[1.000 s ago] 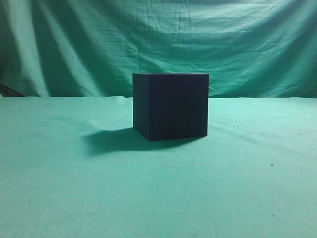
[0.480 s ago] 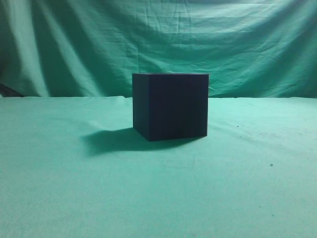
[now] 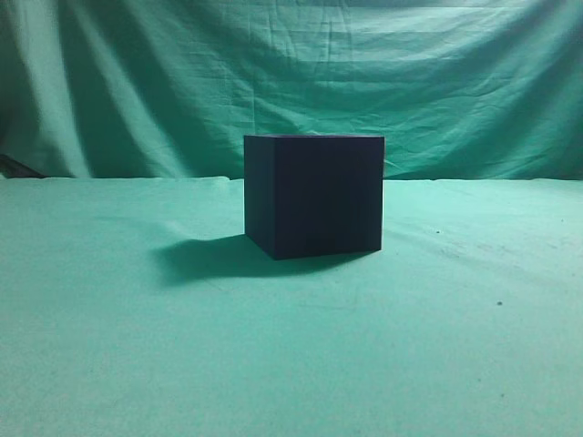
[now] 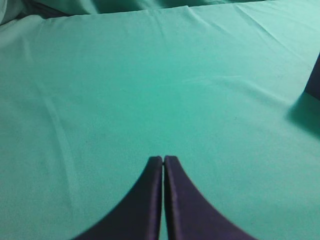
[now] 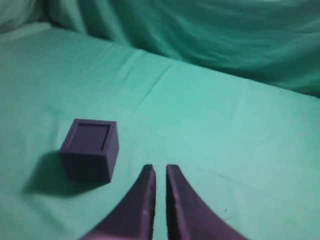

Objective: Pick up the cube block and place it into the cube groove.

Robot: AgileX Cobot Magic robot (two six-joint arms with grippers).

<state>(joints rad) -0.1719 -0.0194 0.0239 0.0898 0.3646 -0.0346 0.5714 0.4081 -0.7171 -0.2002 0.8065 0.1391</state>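
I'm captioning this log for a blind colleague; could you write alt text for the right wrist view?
A dark cube-shaped box with a recessed top stands on green cloth, left of and beyond the right pincer. The pincer's jaws are nearly together, holding nothing. Draped green fabric fills the background.

1. The left dark curved-fingered gripper (image 4: 163,160) has its fingertips pressed together, holding nothing, above the worktop.
2. The right dark curved-fingered gripper (image 5: 160,170) shows a narrow gap between its fingertips, holding nothing, raised and angled downward.

A staged test bench: green cloth (image 3: 137,346) covering table and backdrop.
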